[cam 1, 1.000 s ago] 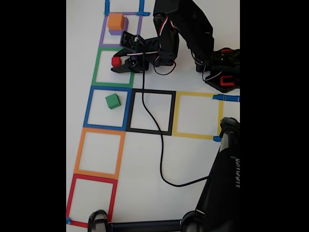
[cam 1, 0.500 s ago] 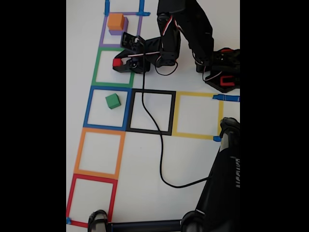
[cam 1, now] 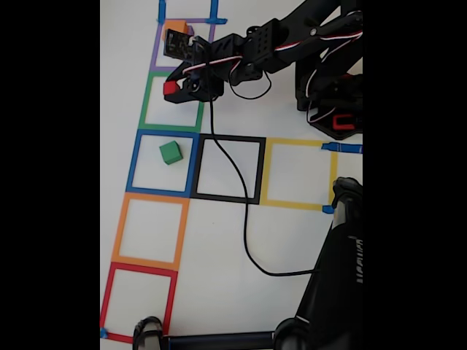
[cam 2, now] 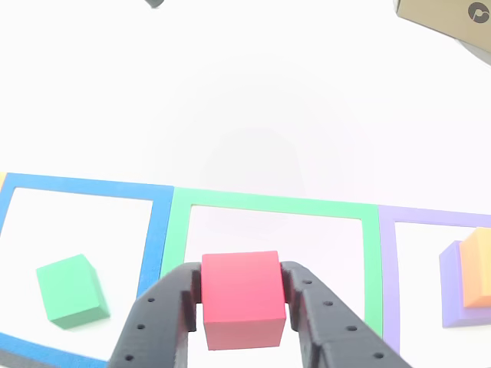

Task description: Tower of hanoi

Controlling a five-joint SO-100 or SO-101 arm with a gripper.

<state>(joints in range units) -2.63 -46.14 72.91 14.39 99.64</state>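
Note:
My gripper is shut on the red cube, held above the green tape square. In the fixed view the gripper carries the red cube over the left side of the green square. The green cube lies inside the blue square; the other view shows this green cube at lower left. The orange cube sits on the purple cube in the purple square, and my arm partly covers the orange cube in the fixed view.
A black cable runs from the arm across the black square. Yellow, orange and red tape squares hold nothing. The arm's base stands at upper right. A black stand occupies the lower right.
The gripper has lifted with the red cube, and the arm has stretched out above the table, now covering part of the orange cube in the fixed view.

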